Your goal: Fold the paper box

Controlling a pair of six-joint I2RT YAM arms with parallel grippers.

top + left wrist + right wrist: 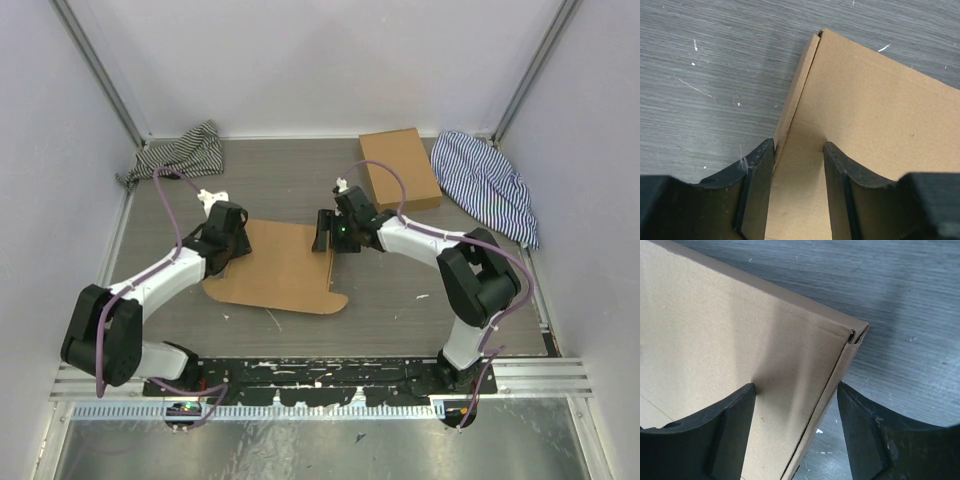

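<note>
Cardboard paper box [285, 268] is lying between both arms
Left gripper [798, 170] is straddling its left wall, right gripper [796, 412] its right, both gaping, unclamped

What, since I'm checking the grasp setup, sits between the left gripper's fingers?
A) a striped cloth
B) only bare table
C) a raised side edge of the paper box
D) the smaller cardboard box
C: the left wrist view shows the raised side edge of the paper box between the fingers of the left gripper, jaws apart.

Left gripper [797, 150] jaws apart; right gripper [796, 390] jaws wider.
</note>
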